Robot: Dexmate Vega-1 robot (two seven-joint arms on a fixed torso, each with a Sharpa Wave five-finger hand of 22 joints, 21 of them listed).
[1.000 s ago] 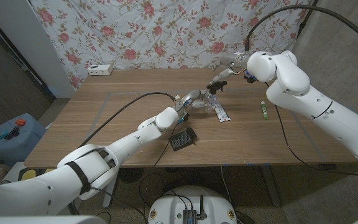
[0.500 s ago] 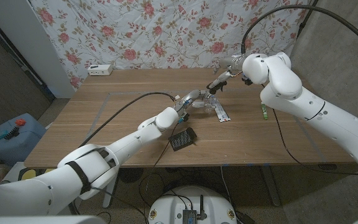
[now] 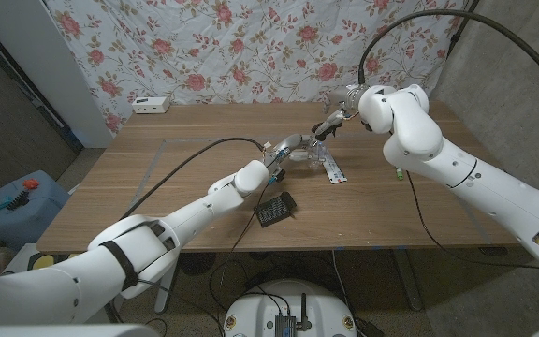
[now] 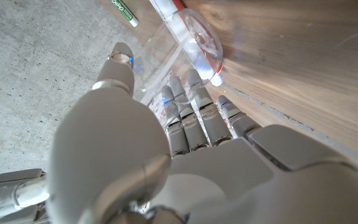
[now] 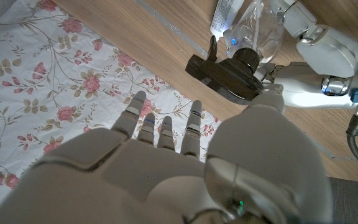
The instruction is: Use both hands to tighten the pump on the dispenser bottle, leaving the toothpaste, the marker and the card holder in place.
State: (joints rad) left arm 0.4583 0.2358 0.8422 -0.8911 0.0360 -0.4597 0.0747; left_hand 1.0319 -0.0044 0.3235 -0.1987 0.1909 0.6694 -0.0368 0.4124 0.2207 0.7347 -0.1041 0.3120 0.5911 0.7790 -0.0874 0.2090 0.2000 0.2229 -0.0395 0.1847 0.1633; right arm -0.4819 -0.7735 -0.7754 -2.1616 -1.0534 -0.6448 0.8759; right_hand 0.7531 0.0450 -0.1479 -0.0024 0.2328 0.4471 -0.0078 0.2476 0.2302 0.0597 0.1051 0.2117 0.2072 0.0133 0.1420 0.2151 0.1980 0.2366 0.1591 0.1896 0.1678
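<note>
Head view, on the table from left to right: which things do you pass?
White box at the far edge → black card holder → left hand gripping the clear dispenser bottle → toothpaste → green marker.

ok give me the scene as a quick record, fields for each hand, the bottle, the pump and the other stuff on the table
left hand: grips the clear bottle's body
right hand: fingers spread beside the pump; contact cannot be told
dispenser bottle: clear, held just above the table
pump: black, sits on the bottle's neck
toothpaste: lies flat just to the robot's right of the bottle
marker: green, lies farther to the robot's right
card holder: dark, lies nearer the robot's edge
table: wooden
</note>
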